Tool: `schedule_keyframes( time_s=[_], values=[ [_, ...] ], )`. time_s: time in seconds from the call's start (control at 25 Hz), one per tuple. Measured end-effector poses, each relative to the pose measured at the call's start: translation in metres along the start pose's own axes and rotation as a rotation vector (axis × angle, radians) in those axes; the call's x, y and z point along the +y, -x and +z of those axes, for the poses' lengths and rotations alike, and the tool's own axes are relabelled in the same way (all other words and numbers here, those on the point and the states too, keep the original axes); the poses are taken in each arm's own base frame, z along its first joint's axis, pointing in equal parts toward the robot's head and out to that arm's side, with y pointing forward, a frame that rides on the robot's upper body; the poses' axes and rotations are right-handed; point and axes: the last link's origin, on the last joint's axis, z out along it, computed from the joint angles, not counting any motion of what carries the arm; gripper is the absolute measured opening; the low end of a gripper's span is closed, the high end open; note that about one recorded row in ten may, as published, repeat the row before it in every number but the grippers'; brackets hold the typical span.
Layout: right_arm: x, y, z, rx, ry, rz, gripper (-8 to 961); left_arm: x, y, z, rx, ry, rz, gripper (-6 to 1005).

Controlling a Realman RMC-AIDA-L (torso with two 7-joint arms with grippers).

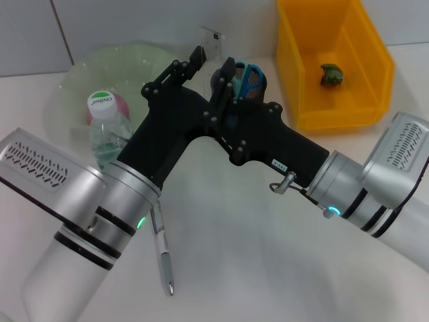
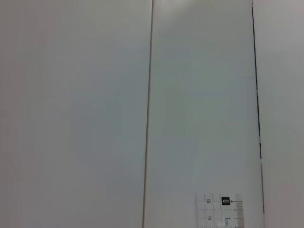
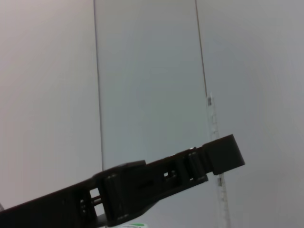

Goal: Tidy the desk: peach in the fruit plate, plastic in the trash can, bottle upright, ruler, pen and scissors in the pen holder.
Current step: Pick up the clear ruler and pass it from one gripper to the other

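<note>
**Ruler** (image 1: 213, 40): clear plastic with printed scale marks, held up in the air above the desk by the left gripper. It is between the left gripper's fingertips. Its lower end is hidden behind the grippers. In the left wrist view only its numbered end (image 2: 221, 211) shows. In the right wrist view it rises as a thin vertical strip (image 3: 213, 128) behind one of the left gripper's fingers (image 3: 223, 154).

**Left gripper**: reaches in over the plate (image 1: 80, 74). Its two fingers hold the ruler between them.

**Right gripper** (image 1: 226, 70): crosses in from the right, in the air, well above the pen holder's level. Whether it is parted or closed, or has hold of anything, cannot be told.

**Pen holder**: dark mesh cup with blue scissors in it, partly hidden behind the right gripper.

**Bottle** (image 1: 107, 124): clear plastic with a white cap marked in green, upright at the near edge of the plate and close beside the left arm.

**Plate**: pale green, translucent, at the back left.

**Pen** (image 1: 163, 258): silver, lying flat on the desk near the front, partly under the left arm.

**Trash can** (image 1: 365, 111): yellow open bin at the back right, with a crumpled green scrap of plastic (image 1: 332, 75) lying on its floor.
</note>
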Motion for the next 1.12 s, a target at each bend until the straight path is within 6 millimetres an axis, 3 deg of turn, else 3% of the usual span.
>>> schedule_keyframes(
  time_s=[0.68,1.12],
  values=[
    [0.0018,-0.0006,0.0012,0.000,-0.002,0.008,28,0.0000,-0.0001,-0.0001,0.001,-0.001,-0.004,418],
    [0.0006,0.0001,0.0017,-0.003,-0.009,0.008,5,0.0018,0.0002,0.0004,0.000,0.014,-0.003,461]
  ],
)
